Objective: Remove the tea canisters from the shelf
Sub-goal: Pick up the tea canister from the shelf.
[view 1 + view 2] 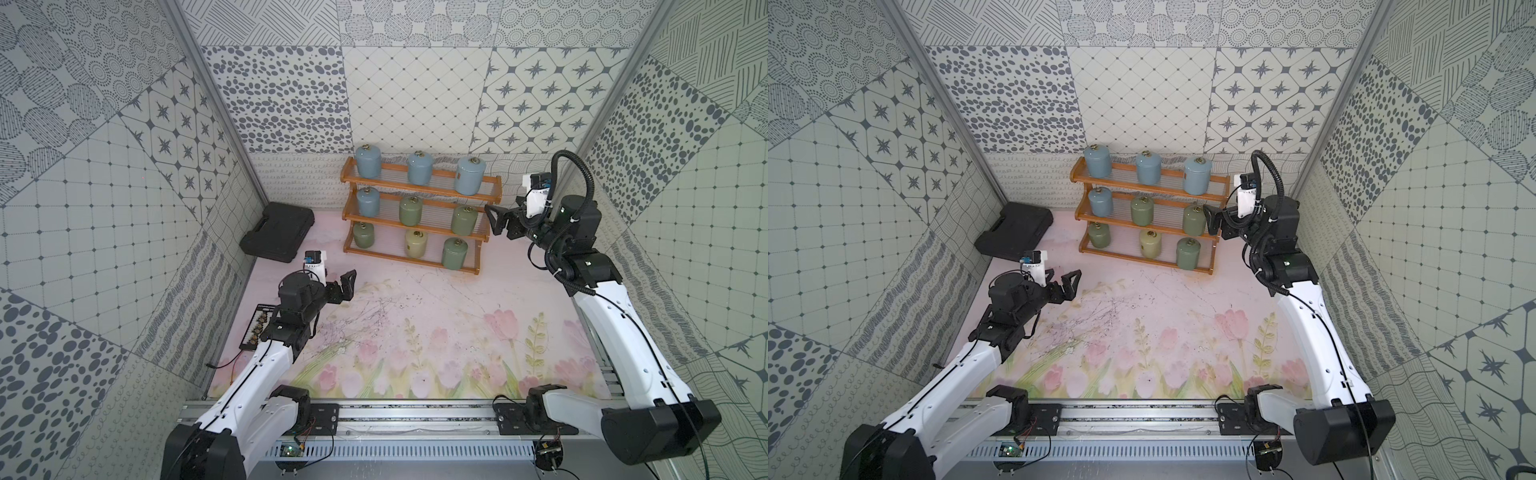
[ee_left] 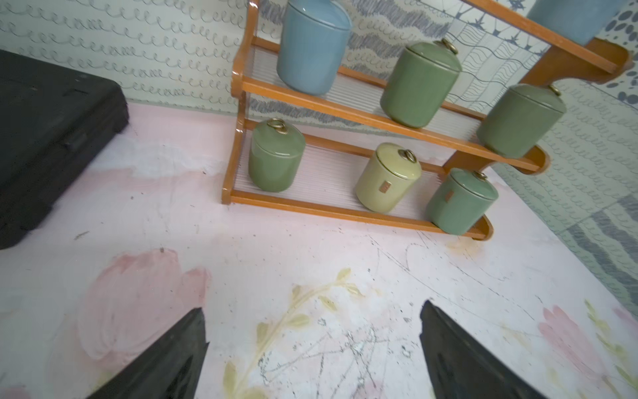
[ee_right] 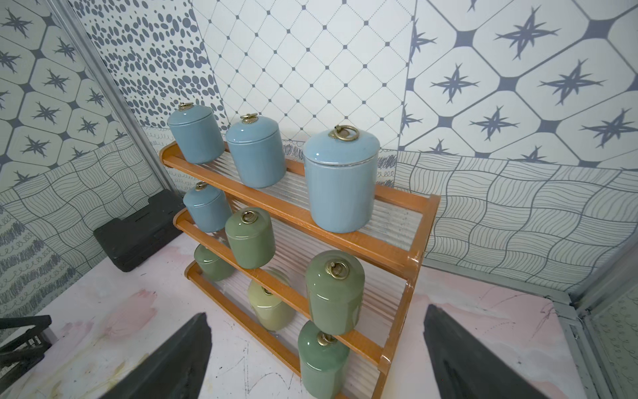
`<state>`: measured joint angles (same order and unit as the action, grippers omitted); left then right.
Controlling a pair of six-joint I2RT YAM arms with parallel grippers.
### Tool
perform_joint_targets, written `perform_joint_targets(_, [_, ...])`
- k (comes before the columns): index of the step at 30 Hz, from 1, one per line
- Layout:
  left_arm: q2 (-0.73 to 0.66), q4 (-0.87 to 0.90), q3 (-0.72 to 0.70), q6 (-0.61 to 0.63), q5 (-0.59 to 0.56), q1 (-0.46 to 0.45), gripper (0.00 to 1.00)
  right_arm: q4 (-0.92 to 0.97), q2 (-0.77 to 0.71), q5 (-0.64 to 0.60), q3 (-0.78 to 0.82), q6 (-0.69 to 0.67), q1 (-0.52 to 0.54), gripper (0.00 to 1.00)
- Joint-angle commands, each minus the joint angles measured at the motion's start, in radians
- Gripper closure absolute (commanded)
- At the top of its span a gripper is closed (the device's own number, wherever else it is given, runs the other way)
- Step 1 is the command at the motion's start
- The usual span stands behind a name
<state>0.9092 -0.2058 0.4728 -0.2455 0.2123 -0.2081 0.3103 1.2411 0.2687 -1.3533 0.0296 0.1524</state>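
Nine tea canisters (image 1: 419,168) stand upright on the shelf (image 1: 496,187), three to a tier. On the top tier I see three pale blue ones. The middle tier has a pale blue canister (image 1: 368,202) at its left end and two sage green ones to its right. The bottom tier carries a green one, the cream canister (image 1: 415,244) in the middle, and another green. The shelf stands at the far side of the flowered mat (image 1: 415,316), close to the back wall. A black case (image 1: 277,230) lies to its left in the corner, apart from it.

My right gripper (image 1: 492,220) hangs just beside the shelf's right end, by the middle tier, its jaws spread wide and holding nothing. From above I cannot tell whether a fingertip brushes the wood, though the right wrist view suggests a gap.

My left gripper (image 1: 345,286) hovers over the mat in front of the shelf's left end, apart from it, jaws equally wide and empty. The left wrist view shows bare mat between its jaws, with the bottom tier ahead.
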Motion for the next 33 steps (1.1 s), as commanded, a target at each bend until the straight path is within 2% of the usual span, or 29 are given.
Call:
perform_joint_targets(1, [-0.069, 0.013, -0.055, -0.095, 0.023, -0.063, 0.00, 0.054, 0.098, -0.008, -0.131, 0.001, 0.022, 0.00])
perform_joint_targets(11, [-0.100, 0.023, -0.102, -0.134, 0.023, -0.148, 0.00, 0.162, 0.380, -0.060, -0.486, 0.054, 0.031, 0.00])
perform_joint_targets(19, [-0.056, 0.025, -0.089, -0.130, 0.027, -0.204, 0.00, 0.232, 0.540, -0.064, -0.704, 0.035, 0.047, 0.00])
perform_joint_targets(23, [-0.040, 0.009, -0.091, -0.140, -0.007, -0.231, 0.00, 0.272, 0.616, -0.077, -0.811, 0.024, 0.056, 0.00])
perform_joint_targets(33, [-0.007, -0.003, -0.088, -0.149, -0.029, -0.281, 0.00, 0.430, 0.796, -0.157, -1.082, -0.023, 0.089, 0.00])
